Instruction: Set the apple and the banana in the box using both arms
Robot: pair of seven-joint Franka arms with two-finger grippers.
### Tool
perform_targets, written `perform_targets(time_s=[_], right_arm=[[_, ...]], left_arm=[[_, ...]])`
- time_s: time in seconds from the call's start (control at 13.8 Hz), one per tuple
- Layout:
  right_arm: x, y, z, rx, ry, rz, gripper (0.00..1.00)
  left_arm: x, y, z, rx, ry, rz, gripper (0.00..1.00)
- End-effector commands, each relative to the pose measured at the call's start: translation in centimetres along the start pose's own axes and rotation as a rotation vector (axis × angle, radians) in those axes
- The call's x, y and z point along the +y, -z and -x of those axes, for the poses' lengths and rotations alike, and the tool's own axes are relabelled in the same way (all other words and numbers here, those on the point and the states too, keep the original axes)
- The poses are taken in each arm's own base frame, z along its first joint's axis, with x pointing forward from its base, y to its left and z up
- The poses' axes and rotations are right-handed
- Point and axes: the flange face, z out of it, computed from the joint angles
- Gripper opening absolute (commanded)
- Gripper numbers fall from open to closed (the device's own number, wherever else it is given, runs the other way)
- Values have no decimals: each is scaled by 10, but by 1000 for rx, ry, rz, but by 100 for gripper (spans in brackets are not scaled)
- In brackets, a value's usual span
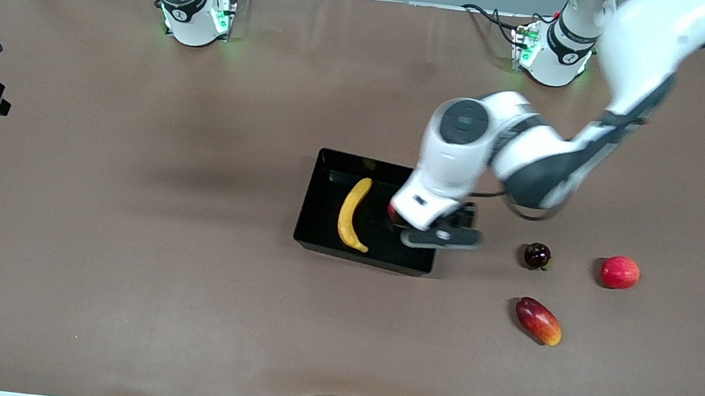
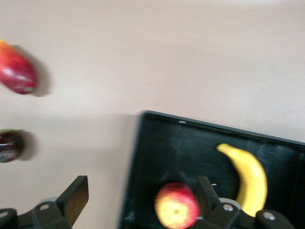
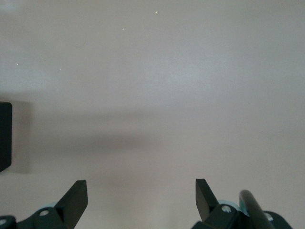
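The black box [image 1: 318, 211] sits mid-table. In it lies the yellow banana [image 1: 352, 213], also in the left wrist view [image 2: 250, 179]. The red-and-yellow apple [image 2: 176, 206] rests in the box [image 2: 181, 143] at the end toward the left arm, close by one finger [image 2: 205, 191]. In the front view only a red sliver of the apple [image 1: 393, 214] shows under the hand. My left gripper [image 2: 141, 192] hangs open over that box wall [image 1: 429, 228], holding nothing. My right gripper [image 3: 140, 191] is open over bare table, with a box corner [image 3: 5, 136] at the frame's edge.
Three other fruits lie on the table toward the left arm's end: a dark round fruit [image 1: 537, 256], a pinkish-red round fruit [image 1: 620, 272], and a red-orange mango-like fruit [image 1: 538, 321] nearer the front camera. The mango-like fruit [image 2: 16, 71] and dark fruit [image 2: 9, 145] also show in the left wrist view.
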Motion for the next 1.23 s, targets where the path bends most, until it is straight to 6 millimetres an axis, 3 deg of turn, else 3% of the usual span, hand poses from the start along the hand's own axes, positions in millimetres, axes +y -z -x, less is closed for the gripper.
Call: perform_targets(time_s=[0.0,0.36,0.51,0.72,1.16], right_arm=[[-1,1,0,6,2,1,100],[1,-1,-2,11,-1,3,100],[-1,-1,-3,14,3,3,100],[-1,-2,-4,12,3,3,100],[-1,-4,-5,7,2,4,100]], left_arm=[[-62,29,-20,-46,43,-4,100],[-178,80,-44,-100,-24,-18,100],[-211,96,-48,-102,-45,-11,100],[-223,106,-45,-117,-41,-22,100],[-235,118,-57,-89,-31,-5,100]])
